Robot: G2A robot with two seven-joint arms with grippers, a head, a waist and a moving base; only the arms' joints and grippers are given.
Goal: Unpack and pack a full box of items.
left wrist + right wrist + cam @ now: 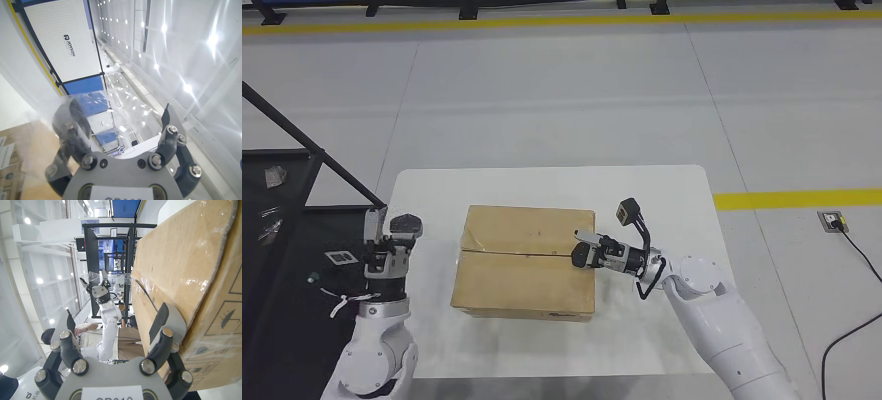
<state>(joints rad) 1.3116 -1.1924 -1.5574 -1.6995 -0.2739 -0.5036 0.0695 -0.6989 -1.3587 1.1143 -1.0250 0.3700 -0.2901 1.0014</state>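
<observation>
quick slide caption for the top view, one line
Closed cardboard box on a white table, right gripper at the seam on its right edge, left gripper pointing up beside its left side.

One table [662,185]. One box [525,275] at its middle, with two top flaps [530,228]. Two grippers: left gripper [121,108], right gripper [580,256]. One scrap of clear film [98,102] on a left finger.
</observation>
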